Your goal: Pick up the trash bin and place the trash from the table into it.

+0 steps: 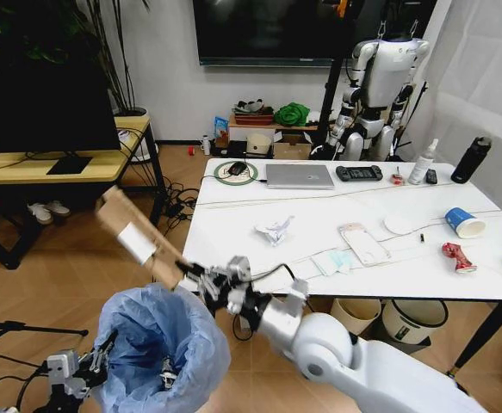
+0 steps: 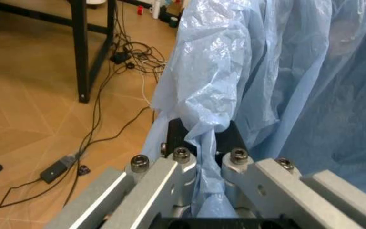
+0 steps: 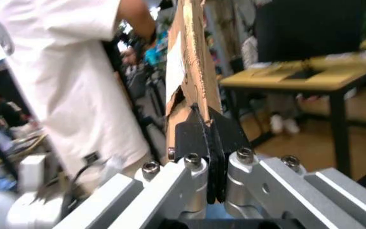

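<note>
The trash bin (image 1: 160,344), lined with a puffy light-blue bag (image 2: 266,71), hangs low at the front left, off the table's near-left corner. My left gripper (image 1: 94,361) (image 2: 202,136) is shut on its bagged rim. Just above the bin, my right gripper (image 1: 192,274) (image 3: 207,129) is shut on a torn brown cardboard piece (image 1: 134,234) (image 3: 192,62) that slants up to the left. On the white table (image 1: 233,245) lie crumpled white paper (image 1: 274,229), a clear plastic pack (image 1: 364,243), wrappers (image 1: 331,261), a blue paper cup (image 1: 464,222) and a crushed red can (image 1: 459,256).
A silver laptop (image 1: 300,175), game controller (image 1: 358,173), spray bottle (image 1: 423,162) and black bottle (image 1: 472,160) line the table's far edge. Two buckets (image 1: 412,318) stand under it. A wooden desk (image 1: 52,165) with a monitor is at the left, cables (image 2: 100,138) on the floor.
</note>
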Controlling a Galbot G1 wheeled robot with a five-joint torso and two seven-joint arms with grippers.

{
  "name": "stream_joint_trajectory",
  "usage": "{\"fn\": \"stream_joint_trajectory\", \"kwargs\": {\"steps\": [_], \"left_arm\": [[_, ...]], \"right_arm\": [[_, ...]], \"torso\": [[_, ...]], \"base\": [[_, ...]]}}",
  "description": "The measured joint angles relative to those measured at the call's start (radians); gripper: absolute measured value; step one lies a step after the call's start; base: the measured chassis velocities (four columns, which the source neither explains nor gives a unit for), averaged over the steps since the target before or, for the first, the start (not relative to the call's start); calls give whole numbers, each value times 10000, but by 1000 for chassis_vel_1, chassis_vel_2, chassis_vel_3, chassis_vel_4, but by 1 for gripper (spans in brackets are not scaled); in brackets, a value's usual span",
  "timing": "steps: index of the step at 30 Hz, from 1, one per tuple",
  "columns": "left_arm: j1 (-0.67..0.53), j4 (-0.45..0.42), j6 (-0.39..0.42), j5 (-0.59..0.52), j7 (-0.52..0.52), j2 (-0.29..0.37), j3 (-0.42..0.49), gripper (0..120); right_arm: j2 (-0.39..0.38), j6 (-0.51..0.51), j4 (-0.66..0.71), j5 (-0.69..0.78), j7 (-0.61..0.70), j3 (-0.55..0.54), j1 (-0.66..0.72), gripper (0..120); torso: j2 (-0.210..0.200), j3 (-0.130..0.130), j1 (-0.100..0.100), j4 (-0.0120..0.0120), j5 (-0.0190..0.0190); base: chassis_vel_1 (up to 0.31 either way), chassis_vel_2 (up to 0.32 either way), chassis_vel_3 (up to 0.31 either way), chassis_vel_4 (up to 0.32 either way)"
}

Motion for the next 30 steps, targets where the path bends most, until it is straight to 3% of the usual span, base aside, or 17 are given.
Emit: {"fn": "stream_joint_trajectory", "kwargs": {"steps": [3,13,24,30], "left_arm": [[0,-52,20,-28,-40,-60,-50,0],[44,-318,83,-107,-172,-208,-53,0],[36,-389,132,-209,-253,-209,-81,0],[4,-315,141,-164,-258,-265,2,0]], "right_arm": [[-94,200,125,-495,266,-621,-218,0],[120,341,-377,-1174,292,-1104,-291,2],[142,472,-583,-1998,279,-863,-1009,39],[510,330,-144,-1620,454,433,-1000,65]], "torso": [[1,0,-1,1,-2],[0,1,1,3,-3],[0,1,1,1,-2],[-1,1,1,0,-4]], "base": [[0,0,0,0],[0,0,0,0],[0,0,0,0],[0,0,0,0]]}}
